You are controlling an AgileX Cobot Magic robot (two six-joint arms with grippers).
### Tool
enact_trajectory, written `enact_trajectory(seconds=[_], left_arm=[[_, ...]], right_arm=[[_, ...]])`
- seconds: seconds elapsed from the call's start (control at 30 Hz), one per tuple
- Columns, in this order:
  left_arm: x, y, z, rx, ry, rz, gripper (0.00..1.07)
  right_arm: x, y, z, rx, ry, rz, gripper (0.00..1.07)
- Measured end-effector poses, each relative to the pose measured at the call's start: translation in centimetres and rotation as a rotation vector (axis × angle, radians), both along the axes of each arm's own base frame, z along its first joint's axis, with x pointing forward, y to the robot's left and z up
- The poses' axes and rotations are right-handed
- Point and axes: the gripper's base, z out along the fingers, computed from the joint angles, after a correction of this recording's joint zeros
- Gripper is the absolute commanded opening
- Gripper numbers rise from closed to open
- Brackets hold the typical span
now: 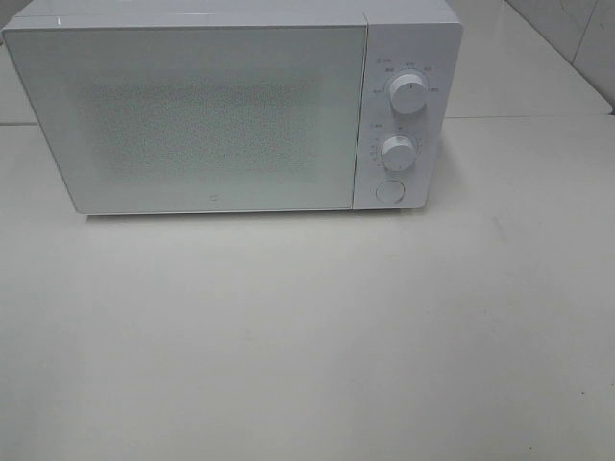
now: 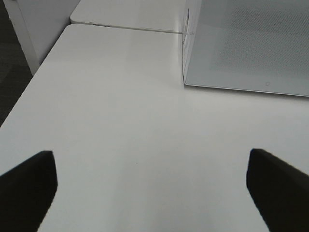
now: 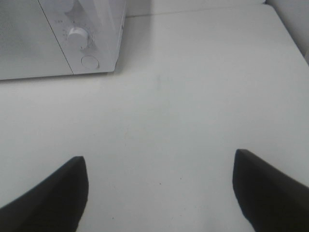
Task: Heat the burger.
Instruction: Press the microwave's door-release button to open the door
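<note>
A white microwave [image 1: 231, 106] stands at the back of the table with its door shut; it also shows in the left wrist view [image 2: 246, 43] and the right wrist view [image 3: 58, 34]. Its panel has two knobs [image 1: 408, 94] and a round button [image 1: 388, 191]. The burger is out of view. My left gripper [image 2: 152, 193] is open and empty above the bare table, left of the microwave. My right gripper [image 3: 159, 193] is open and empty above the table, right of the microwave. Neither gripper shows in the exterior high view.
The white table [image 1: 307, 336] stretches in front of the microwave. The table's left edge [image 2: 29, 92] drops to a dark floor. A second white surface [image 2: 125, 14] adjoins behind.
</note>
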Motion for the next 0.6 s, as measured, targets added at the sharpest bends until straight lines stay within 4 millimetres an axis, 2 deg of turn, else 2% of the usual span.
enact_trajectory(seconds=[0.1, 0.6], left_arm=[[0.00, 0.00, 0.00, 0.000, 0.000, 0.000, 1.00], [0.00, 0.00, 0.00, 0.000, 0.000, 0.000, 1.00]], right_arm=[[-0.57, -0.11, -0.07, 0.002, -0.038, -0.002, 0.76], [-0.62, -0.13, -0.07, 0.000, -0.041, -0.003, 0.76]])
